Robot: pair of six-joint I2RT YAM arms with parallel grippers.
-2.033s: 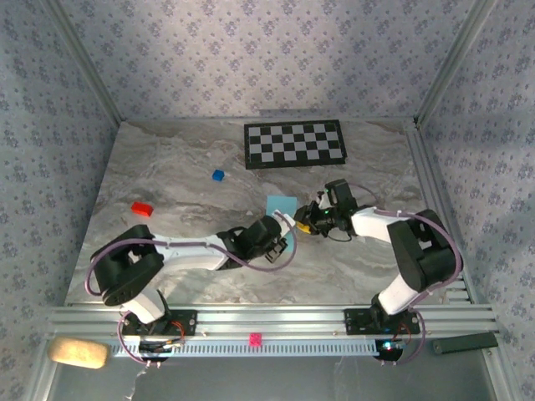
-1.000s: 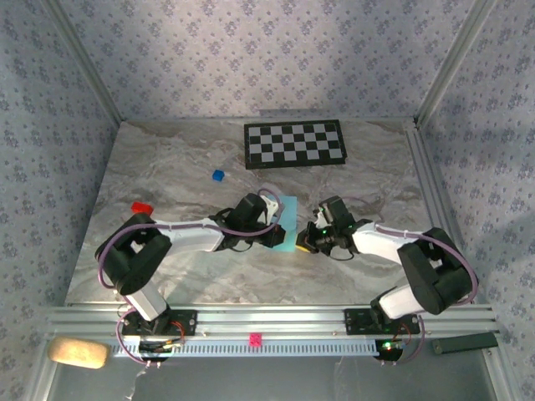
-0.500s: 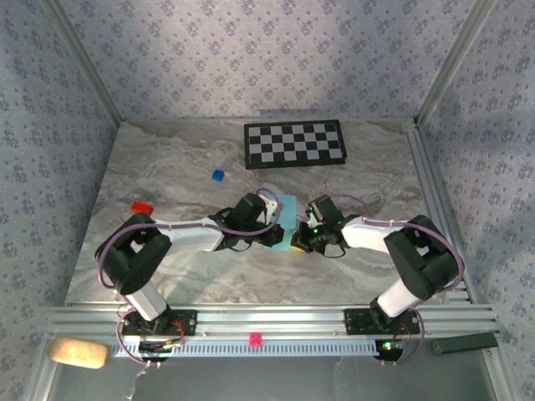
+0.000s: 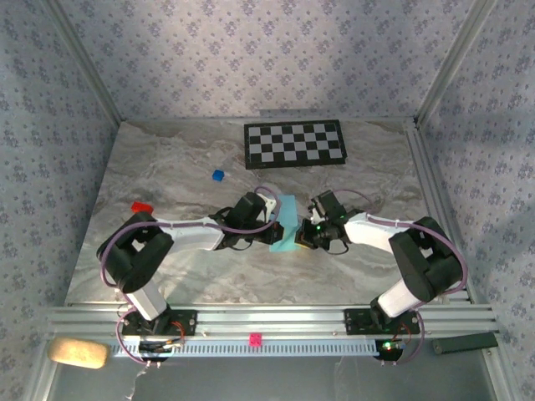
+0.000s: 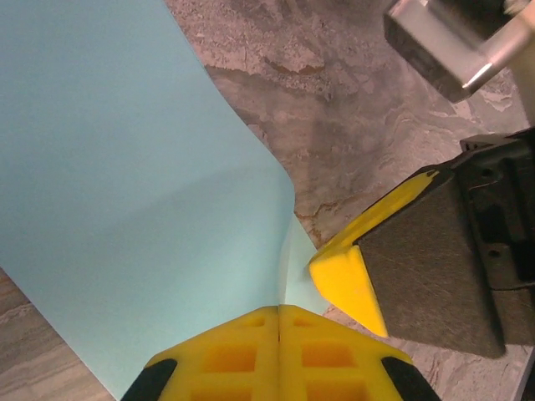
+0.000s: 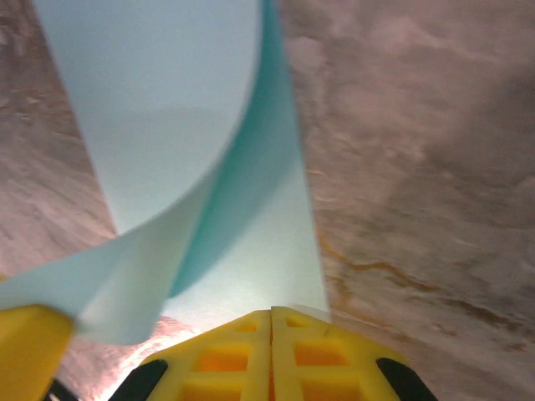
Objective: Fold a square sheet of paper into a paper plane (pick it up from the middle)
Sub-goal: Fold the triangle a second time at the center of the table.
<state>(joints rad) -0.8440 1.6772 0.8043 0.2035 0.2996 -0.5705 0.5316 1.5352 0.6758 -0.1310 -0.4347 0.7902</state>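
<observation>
The square sheet of paper [image 4: 287, 219] is light blue and bent upward in the middle of the table, between the two grippers. In the left wrist view the sheet [image 5: 125, 167] curves down into my left gripper [image 5: 278, 311], which is shut on its edge. A yellow finger of the right gripper [image 5: 344, 280] sits close beside that pinch. In the right wrist view the sheet [image 6: 167, 100] curls over itself and its flat part runs into my right gripper [image 6: 271, 316], also shut on it. From above, the left gripper [image 4: 274, 235] and right gripper [image 4: 303, 238] almost meet at the paper's near end.
A black-and-white checkerboard [image 4: 294, 144] lies at the back. A small dark-blue cube [image 4: 218, 175] and a red block [image 4: 140, 206] sit to the left on the marble table [image 4: 376, 159]. Metal rails run along the near and right edges.
The left arm swung in from the near side and closed on the sheet. The right gripper then edged toward me, and the sheet now bends more steeply between them.
</observation>
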